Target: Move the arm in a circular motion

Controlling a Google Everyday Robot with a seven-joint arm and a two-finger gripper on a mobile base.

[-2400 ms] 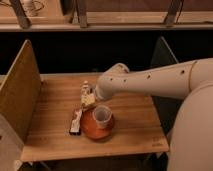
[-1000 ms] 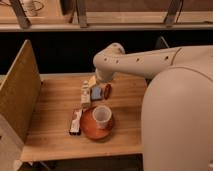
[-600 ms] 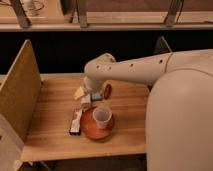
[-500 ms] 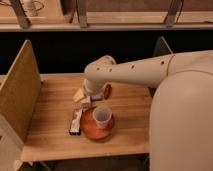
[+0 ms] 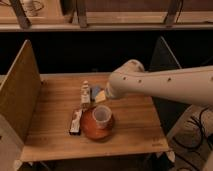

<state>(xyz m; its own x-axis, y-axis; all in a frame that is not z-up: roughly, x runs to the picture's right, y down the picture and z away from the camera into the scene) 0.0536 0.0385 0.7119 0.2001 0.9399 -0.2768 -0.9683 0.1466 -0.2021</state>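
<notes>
Your arm (image 5: 165, 85) is risking a bump if it circles low.
Its gripper (image 5: 101, 95) is hovering at the cup's (image 5: 101, 115) far side; you cannot tell if it is clenched.

arm (image 5: 165, 85) — cream, dotted, stretched horizontally | gripper (image 5: 101, 95) — yellowish tip, centre of view

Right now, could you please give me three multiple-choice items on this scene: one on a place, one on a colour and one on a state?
1. Where is the hand of the arm?
A. above the table, behind the plate
B. off the table's left edge
C. under the table

2. What colour is the plate?
A. blue
B. green
C. reddish-brown

3. How is the cup placed?
A. on its side
B. upright on the plate
C. upside down

Answers:
1 A, the pale tip hangs just past the plate's far rim.
2 C, its rim shows reddish-brown.
3 B, its open mouth faces up.
</notes>
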